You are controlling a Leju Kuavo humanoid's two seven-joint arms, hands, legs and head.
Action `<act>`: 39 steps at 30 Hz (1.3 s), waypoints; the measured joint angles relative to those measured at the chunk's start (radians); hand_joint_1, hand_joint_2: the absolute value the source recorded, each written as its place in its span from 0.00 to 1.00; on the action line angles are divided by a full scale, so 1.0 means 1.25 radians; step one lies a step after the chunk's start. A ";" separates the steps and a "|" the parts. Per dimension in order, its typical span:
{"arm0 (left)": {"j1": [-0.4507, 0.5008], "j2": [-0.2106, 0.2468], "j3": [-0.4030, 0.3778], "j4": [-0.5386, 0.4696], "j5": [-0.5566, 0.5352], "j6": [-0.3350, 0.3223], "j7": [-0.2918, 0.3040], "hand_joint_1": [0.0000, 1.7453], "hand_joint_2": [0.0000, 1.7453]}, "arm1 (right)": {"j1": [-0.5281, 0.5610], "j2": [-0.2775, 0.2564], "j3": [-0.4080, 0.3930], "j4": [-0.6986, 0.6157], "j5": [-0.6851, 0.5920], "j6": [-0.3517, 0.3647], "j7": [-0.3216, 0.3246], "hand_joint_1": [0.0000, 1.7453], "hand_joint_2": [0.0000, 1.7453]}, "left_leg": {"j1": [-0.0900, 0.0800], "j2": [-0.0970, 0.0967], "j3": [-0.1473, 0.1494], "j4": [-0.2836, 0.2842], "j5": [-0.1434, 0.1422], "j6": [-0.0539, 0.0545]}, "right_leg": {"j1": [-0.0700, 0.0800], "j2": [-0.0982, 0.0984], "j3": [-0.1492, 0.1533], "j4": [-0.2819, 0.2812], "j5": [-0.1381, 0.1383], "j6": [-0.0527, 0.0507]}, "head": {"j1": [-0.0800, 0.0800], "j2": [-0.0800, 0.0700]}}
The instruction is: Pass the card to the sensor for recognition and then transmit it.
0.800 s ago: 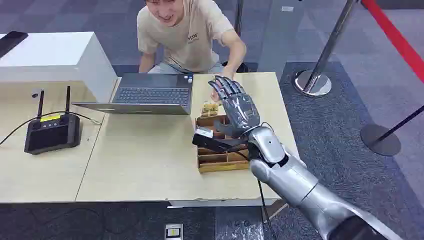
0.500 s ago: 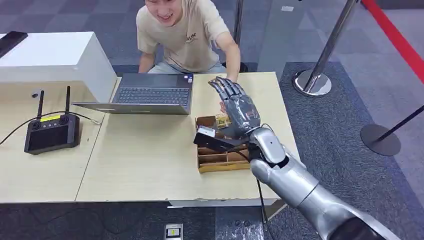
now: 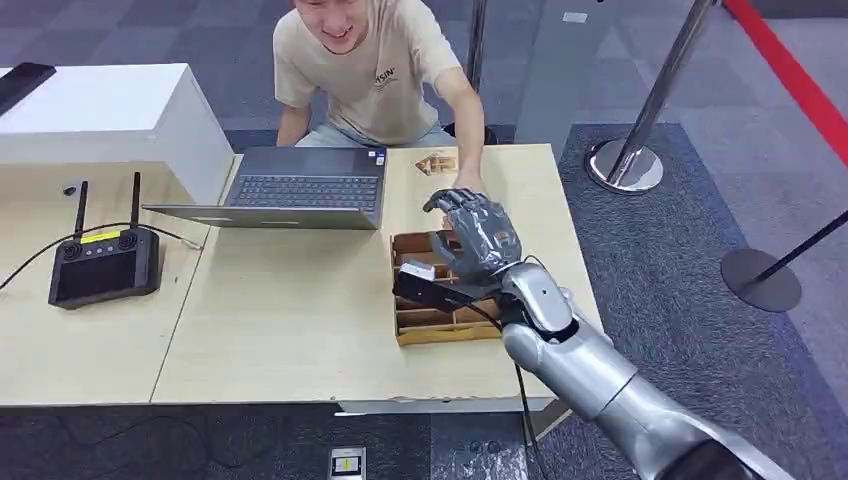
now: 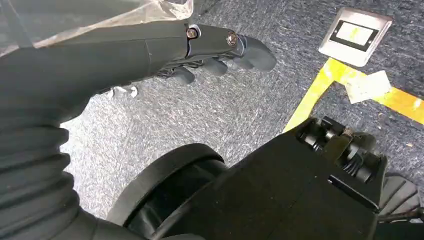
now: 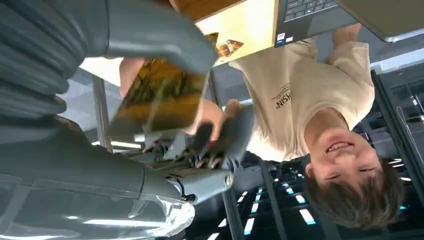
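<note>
Our left hand [image 4: 215,50] hangs over carpet, fingers open, holding nothing. Our right hand [image 3: 470,235] above wooden tray [image 3: 445,322], thumb and fingers closing on card [image 5: 160,97]. We judge: hold card flat, grip not yet firm. Person's hand [image 3: 468,185] touches our fingertips; second card [image 3: 436,162] on table beyond.

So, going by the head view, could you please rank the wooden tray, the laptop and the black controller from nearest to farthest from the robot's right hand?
1. Wooden tray: directly beneath the right hand, which is closing on a card.
2. Laptop: across the table toward the robot's left, in front of the person.
3. Black controller: far left, on the neighbouring table.
</note>
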 joint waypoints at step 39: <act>0.021 0.001 0.007 0.000 0.023 0.031 -0.015 0.00 1.00 | 0.131 -0.077 -0.127 -0.061 -0.259 -0.084 -0.059 1.00 1.00 | 0.000 0.000 0.000 0.000 0.000 0.000 | 0.000 0.000 0.000 -0.001 0.000 0.000 | 0.000 0.000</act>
